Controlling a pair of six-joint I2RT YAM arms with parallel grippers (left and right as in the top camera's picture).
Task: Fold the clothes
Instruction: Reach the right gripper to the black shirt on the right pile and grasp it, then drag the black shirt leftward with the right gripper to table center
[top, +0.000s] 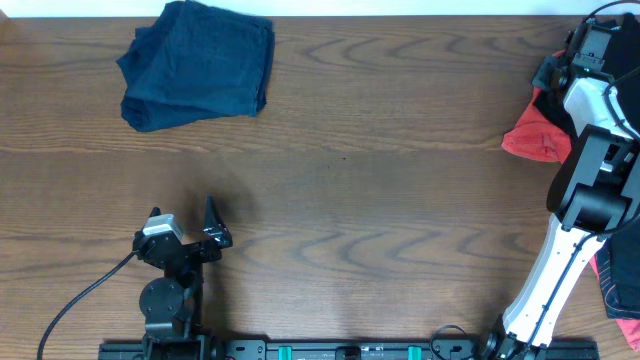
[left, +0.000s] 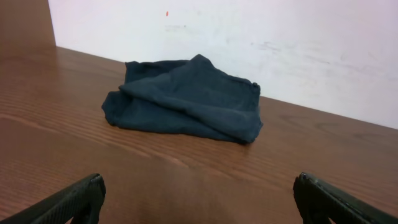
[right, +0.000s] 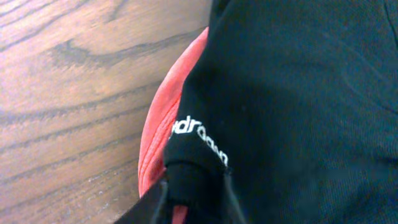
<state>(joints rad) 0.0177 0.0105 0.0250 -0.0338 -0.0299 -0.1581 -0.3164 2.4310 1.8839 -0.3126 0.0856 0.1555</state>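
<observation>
A navy garment (top: 198, 63) lies folded at the table's far left; it also shows in the left wrist view (left: 186, 99). A coral-pink garment (top: 530, 140) lies at the right edge, with a black garment (right: 298, 106) bearing white lettering over it. My right gripper (right: 196, 199) is closing on a fold of the black garment, right beside the coral-pink one (right: 158, 137). In the overhead view the right gripper's jaws are visible at the end of the arm. My left gripper (top: 212, 232) is open and empty near the front left, its fingertips wide apart (left: 199, 199).
Another black and red garment (top: 620, 285) lies at the right edge near the front. The right arm's white link (top: 560, 250) stretches from the front rail to the far right corner. A cable (top: 80, 300) trails from the left arm.
</observation>
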